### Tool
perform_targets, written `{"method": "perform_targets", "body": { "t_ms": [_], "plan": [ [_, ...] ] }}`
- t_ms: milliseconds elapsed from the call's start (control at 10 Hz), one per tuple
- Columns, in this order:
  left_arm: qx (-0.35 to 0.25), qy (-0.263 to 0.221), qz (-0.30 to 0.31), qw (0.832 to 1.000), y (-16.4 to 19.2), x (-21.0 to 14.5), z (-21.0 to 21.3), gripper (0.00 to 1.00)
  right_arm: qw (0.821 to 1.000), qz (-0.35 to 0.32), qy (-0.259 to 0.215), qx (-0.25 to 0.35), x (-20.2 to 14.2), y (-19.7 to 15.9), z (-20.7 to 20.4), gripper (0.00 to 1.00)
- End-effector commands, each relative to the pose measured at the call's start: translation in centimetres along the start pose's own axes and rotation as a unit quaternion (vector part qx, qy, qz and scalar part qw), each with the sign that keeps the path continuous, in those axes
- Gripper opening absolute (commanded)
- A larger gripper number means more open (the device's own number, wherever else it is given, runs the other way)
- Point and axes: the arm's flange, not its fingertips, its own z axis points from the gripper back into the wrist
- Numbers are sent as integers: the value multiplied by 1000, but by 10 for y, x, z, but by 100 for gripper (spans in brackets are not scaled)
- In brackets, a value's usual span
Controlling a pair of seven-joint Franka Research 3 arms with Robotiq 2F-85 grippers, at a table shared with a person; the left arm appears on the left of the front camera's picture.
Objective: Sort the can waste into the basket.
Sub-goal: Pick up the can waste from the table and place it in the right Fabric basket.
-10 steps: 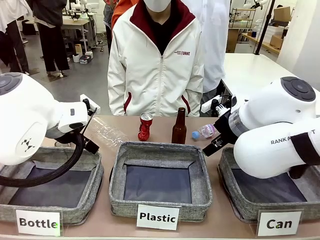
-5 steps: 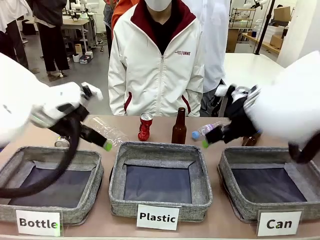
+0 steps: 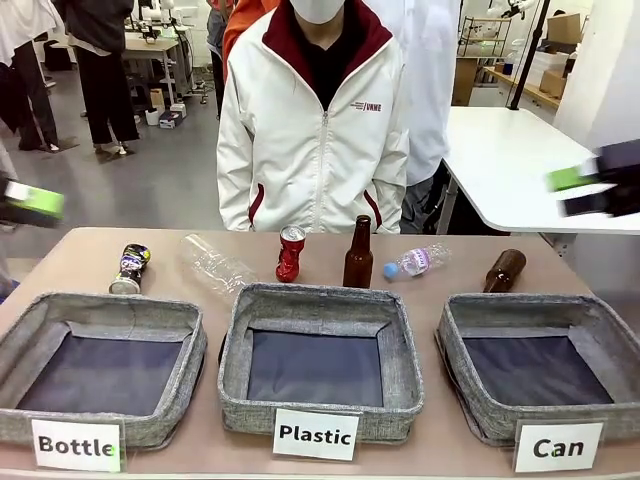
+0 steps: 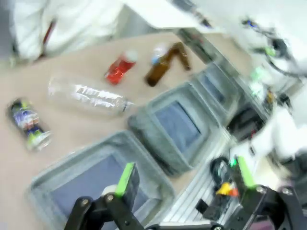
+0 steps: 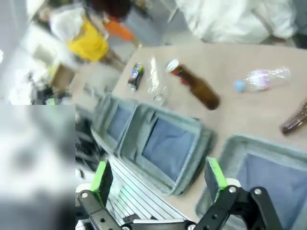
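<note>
1. Can basket [image 3: 452, 350]: nearest, at robot's R front. Dark lining is bare, so no cans in yet.
2. L gripper [image 4: 184, 170] & R gripper [image 5: 158, 175]: fingers spread wide on both, nothing held. Both are raised at the table's sides.
3. Red can [image 3: 291, 253]: far row, mid-table, standing crooked, w/ an upright brown bottle [image 3: 358, 252] just beside it. Best to come down from above, jaws across the body, clear of the bottle.
4. Dark can [image 3: 130, 268]: far L, behind the Bottle basket [image 3: 110, 305]. It's well apart from the Can basket, so prob. a long carry.
</note>
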Motion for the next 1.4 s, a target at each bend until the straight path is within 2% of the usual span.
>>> {"method": "perform_targets", "body": {
  "t_ms": [0,100,200,300,400,500,900,1000,1200,1300],
  "plan": [
    [62,-132,109,983,53,-90,31,100,994,-65,-74,-43,-114,-85,36,100],
    [66,-183,144,970,66,-105,47,100,992,-81,-74,-61,-127,-110,47,100],
    [61,-229,164,958,81,-121,59,100,984,-126,-75,-102,-135,-131,53,100],
    [73,-247,180,949,89,-127,62,100,983,-137,-86,-82,-141,-142,56,100],
    [115,-265,209,934,84,-125,48,100,977,-158,-106,-92,-138,-147,57,100],
    [84,-217,196,953,114,-92,130,100,982,-136,-94,-88,-79,-157,122,100],
    [84,-217,196,953,114,-92,130,100,982,-136,-94,-88,-79,-157,122,100],
    [84,-214,213,950,114,-92,125,100,982,-136,-94,-88,-79,-157,122,100],
    [53,-97,93,989,79,-52,75,100,982,-136,-94,-88,-79,-157,122,100],
    [35,-35,31,998,64,-19,33,100,982,-136,-94,-88,-79,-157,122,100]
  ]
}}
